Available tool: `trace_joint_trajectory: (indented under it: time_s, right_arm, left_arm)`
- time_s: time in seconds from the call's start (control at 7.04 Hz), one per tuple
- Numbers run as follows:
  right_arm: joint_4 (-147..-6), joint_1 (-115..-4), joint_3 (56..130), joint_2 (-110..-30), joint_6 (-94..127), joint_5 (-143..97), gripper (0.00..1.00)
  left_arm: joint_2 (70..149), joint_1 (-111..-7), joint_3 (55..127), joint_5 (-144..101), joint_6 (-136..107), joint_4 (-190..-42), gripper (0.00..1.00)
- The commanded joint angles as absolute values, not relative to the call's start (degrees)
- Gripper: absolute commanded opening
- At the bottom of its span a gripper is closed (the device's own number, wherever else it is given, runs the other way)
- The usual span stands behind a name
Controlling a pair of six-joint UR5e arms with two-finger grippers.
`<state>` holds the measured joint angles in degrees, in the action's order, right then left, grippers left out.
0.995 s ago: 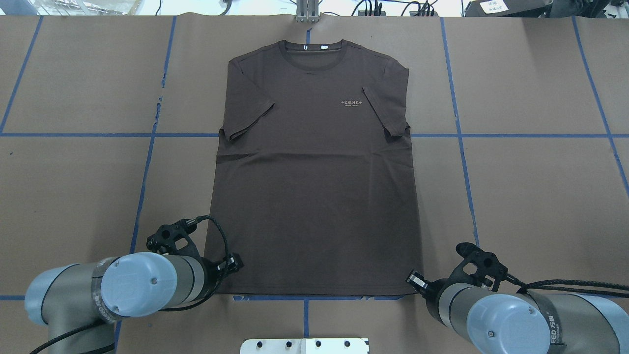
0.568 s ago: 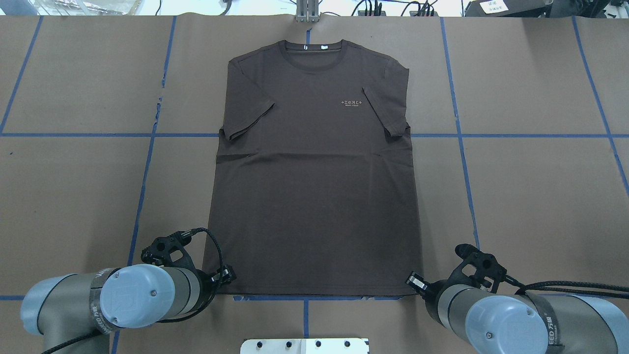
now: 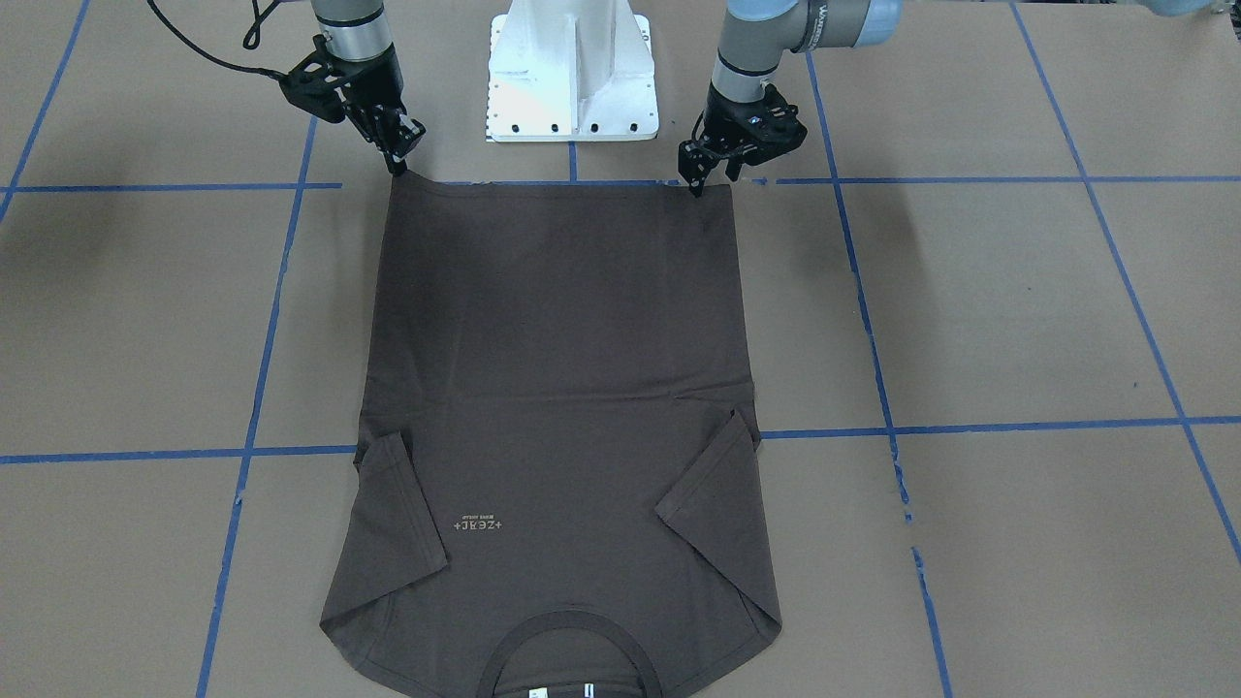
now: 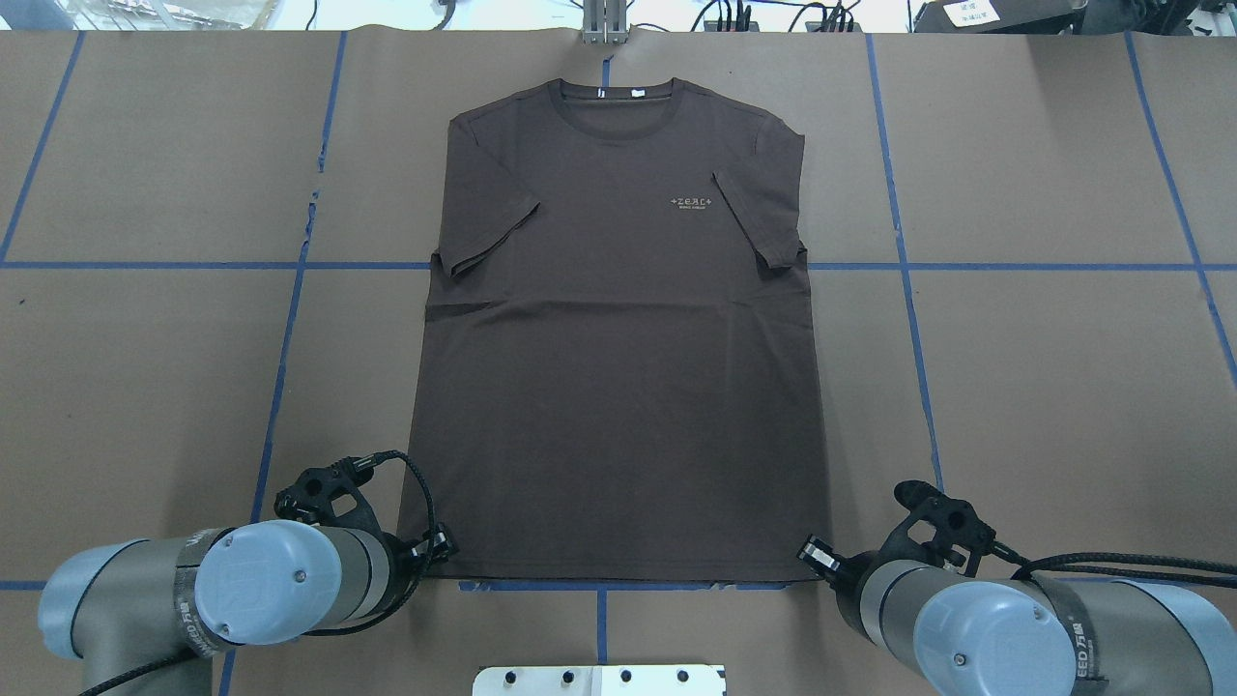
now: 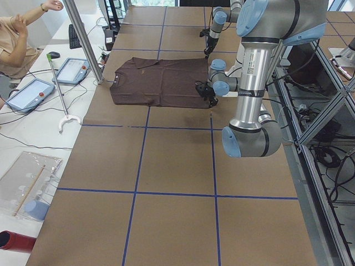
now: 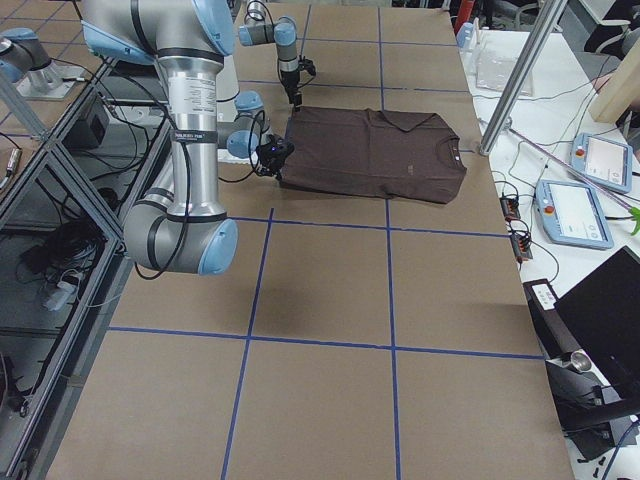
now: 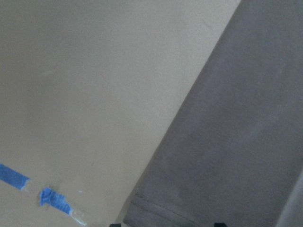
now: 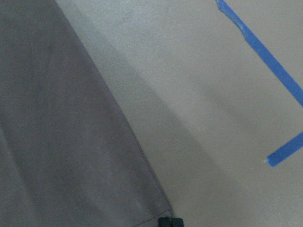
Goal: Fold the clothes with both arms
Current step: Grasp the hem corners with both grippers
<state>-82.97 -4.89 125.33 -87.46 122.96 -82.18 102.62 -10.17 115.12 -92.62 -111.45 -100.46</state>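
The dark brown T-shirt (image 4: 618, 367) lies flat on the brown paper with both sleeves folded inward and its collar at the far edge. My left gripper (image 3: 711, 180) is open at the hem's left corner. In the left wrist view its two tips sit at the bottom edge, either side of the hem corner (image 7: 142, 213). My right gripper (image 3: 398, 167) is at the hem's other corner. In the right wrist view its tips (image 8: 169, 221) are together right where the shirt (image 8: 57, 142) ends, shut on that corner.
The white pedestal base (image 3: 572, 78) stands just behind the hem, between the arms. Blue tape lines (image 4: 290, 319) cross the paper. A metal post (image 5: 83, 39) rises at the far table edge. A person (image 5: 16, 33) and tablets are beyond it.
My left arm has drawn back toward the near edge and leftward, bringing its gripper from over the hem out to the hem's corner. The right arm and the shirt have not moved.
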Motion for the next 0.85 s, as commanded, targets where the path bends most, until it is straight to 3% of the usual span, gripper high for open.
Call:
trace_joint_trajectory:
  time_s: [0.0, 0.14, 0.71]
  right_arm:
    - [-82.97, -4.83, 125.24, -87.10, 122.96, -82.18, 0.00]
    - [-82.97, -4.92, 125.24, -87.10, 122.96, -82.18, 0.00]
    - [-82.88, -4.92, 125.24, -87.01, 122.96, -82.27, 0.00]
  left_arm:
    - [102.57, -10.11, 114.61, -92.64, -111.53, -100.46, 0.52]
    - [102.39, -10.19, 114.52, -92.64, -111.45, -100.28, 0.49]
    - [102.48, -10.20, 114.79, -92.55, -111.36, -99.84, 0.53]
